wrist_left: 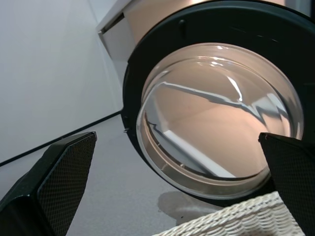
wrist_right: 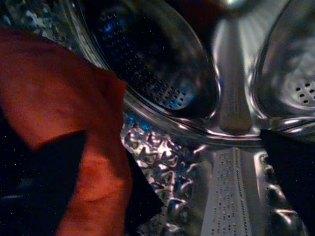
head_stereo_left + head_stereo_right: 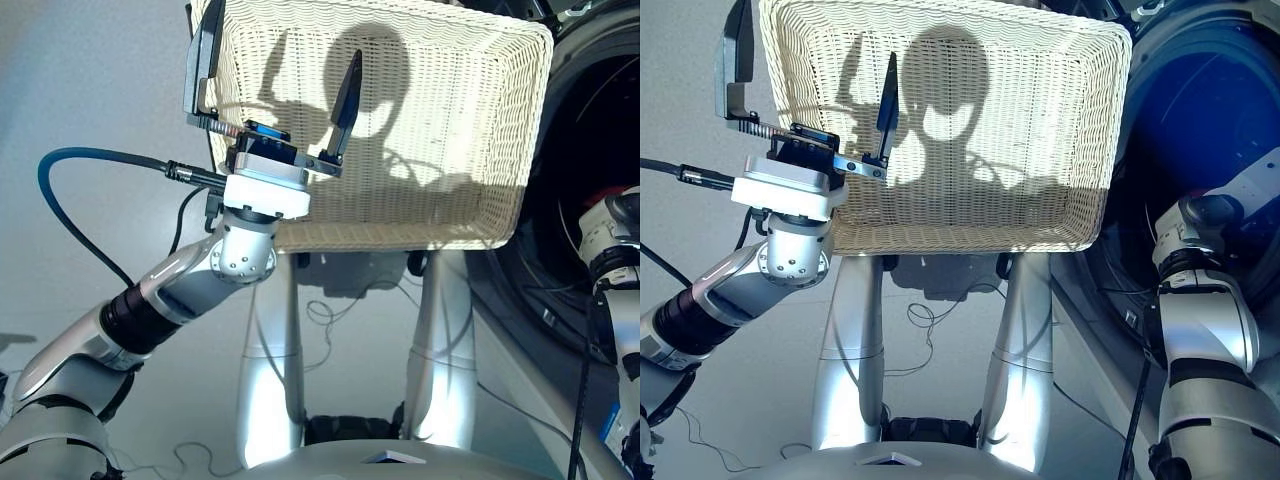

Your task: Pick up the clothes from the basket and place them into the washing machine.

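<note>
While the left gripper [image 3: 275,95] hovers with fingers spread wide over the basket [image 3: 480,150], the right gripper [image 2: 162,196] is inside the washing machine [image 3: 1200,110].

Its fingers stand apart, one partly behind the red-orange garment [image 2: 74,128], which lies in the perforated drum [image 2: 206,172]. The garment's long axis cannot be told. The basket's long side runs left to right, no clothes showing in it.

My right gripper is out of sight in both eye views, its arm [image 3: 1205,300] running off into the washing machine [image 3: 1200,110]. On the right wrist view I can't tell whether the red-orange garment [image 2: 64,123] is held or only lying against the drum [image 2: 197,162]. The basket [image 3: 400,120] is cut off at the top edge.
</note>
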Controlling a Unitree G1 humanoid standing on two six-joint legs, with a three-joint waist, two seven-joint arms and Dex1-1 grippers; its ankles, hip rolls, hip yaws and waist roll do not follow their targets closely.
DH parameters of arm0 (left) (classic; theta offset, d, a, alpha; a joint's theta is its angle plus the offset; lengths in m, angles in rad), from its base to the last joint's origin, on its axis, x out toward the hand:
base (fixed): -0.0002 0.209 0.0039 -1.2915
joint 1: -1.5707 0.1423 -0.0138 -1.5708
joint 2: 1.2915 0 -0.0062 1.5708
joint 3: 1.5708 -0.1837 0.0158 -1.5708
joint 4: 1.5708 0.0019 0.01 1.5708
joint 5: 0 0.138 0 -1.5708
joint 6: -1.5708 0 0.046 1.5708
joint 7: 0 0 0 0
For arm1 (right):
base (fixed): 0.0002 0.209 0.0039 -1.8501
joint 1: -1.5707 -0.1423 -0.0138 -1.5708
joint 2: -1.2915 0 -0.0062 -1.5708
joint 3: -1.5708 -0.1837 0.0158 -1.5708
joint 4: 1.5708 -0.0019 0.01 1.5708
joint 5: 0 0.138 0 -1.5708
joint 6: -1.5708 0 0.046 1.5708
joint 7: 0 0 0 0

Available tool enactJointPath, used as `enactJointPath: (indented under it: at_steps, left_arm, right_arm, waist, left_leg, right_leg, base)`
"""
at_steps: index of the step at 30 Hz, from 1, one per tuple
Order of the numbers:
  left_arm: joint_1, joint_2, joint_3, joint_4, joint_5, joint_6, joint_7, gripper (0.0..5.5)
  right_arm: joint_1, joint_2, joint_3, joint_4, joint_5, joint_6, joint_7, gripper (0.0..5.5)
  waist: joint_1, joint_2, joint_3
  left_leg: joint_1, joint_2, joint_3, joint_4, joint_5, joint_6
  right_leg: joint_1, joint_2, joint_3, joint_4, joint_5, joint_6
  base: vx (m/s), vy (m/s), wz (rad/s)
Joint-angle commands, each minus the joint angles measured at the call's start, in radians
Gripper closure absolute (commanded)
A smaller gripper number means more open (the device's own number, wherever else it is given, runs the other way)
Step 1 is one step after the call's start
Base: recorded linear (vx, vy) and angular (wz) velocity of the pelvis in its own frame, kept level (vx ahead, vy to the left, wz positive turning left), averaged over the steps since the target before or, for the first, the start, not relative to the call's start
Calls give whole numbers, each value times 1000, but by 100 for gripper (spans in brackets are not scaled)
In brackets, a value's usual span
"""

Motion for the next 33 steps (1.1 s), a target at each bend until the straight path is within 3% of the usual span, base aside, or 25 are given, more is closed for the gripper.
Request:
enactJointPath:
  at_steps: [1,6,8,12,13,19,20,24,25,27,29,30,33]
  left_arm:
    - [25,-40,33,-105,-9,-56,-11,0]
    - [42,-57,54,-100,-15,-56,-18,0]
    - [56,-75,75,-88,-8,-50,-25,0]
    - [72,-80,87,-71,2,-46,-36,0]
    - [86,-86,98,-62,-1,-46,-45,0]
    - [137,-97,109,-29,-38,-48,-75,0]
    - [170,-99,110,-17,-57,-52,-92,0]
    - [220,-118,125,16,-97,-61,-113,0]
    - [258,-155,129,57,-187,-84,-157,0]
    - [299,-176,144,103,-262,-102,-203,0]
    - [346,-206,163,154,-370,-106,-257,0]
    - [359,-217,180,186,-429,-109,-299,0]
    - [408,-239,211,294,-508,-105,-382,0]
  right_arm:
    - [-5,-114,31,-50,41,-96,18,0]
    - [88,-34,26,-222,21,-159,33,0]
    - [195,36,18,-419,-50,-222,19,0]
    - [313,113,5,-604,-124,-257,15,0]
    - [381,167,28,-749,-147,-289,47,0]
    - [512,226,100,-975,-221,-291,120,0]
    - [553,230,150,-1049,-228,-293,177,0]
    - [577,223,212,-1098,-238,-284,240,0]
    - [591,217,250,-1120,-258,-278,273,0]
    - [605,204,270,-1135,-270,-269,308,0]
    - [631,202,292,-1140,-242,-255,367,0]
    - [637,198,291,-1134,-246,-246,384,0]
    - [684,200,292,-1105,-243,-222,442,0]
  waist:
    - [-37,51,-17]
    - [-45,42,-17]
    - [-57,37,-17]
    - [-63,30,-17]
    - [-71,26,-17]
    - [-84,14,-17]
    - [-85,11,-17]
    - [-86,7,-17]
    - [-86,6,-17]
    - [-87,5,-17]
    - [-88,4,-17]
    - [-89,5,-17]
    - [-92,0,-17]
  left_leg:
    - [85,23,71,-66,0,5]
    - [89,24,71,-76,3,7]
    - [87,23,70,-81,6,10]
    - [94,24,69,-96,12,12]
    - [93,24,68,-104,16,13]
    - [108,27,71,-127,28,13]
    - [138,31,69,-117,-5,9]
    - [159,35,73,-132,0,8]
    - [187,39,73,-148,5,5]
    - [228,42,76,-174,9,2]
    - [282,47,78,-206,13,-1]
    - [306,47,80,-251,55,1]
    - [421,44,90,-314,60,-2]
  right_leg:
    - [18,34,-48,-58,53,-39]
    - [17,38,-46,-66,52,-41]
    - [17,44,-44,-73,53,-42]
    - [23,50,-44,-88,54,-45]
    - [22,55,-44,-97,56,-46]
    - [32,57,-40,-112,63,-46]
    - [62,56,-40,-103,33,-40]
    - [78,55,-40,-113,37,-40]
    - [105,52,-42,-123,39,-40]
    - [140,49,-44,-139,39,-40]
    - [190,44,-47,-163,44,-37]
    - [210,44,-51,-201,82,-41]
    - [319,44,-57,-249,89,-38]
  base:
    - [0,0,0]
    - [0,0,0]
    - [0,0,0]
    - [0,0,0]
    - [0,0,0]
    - [14,0,-1]
    - [87,4,-11]
    - [21,0,-4]
    - [0,0,0]
    - [0,0,0]
    - [0,0,0]
    - [0,0,0]
    - [54,5,41]
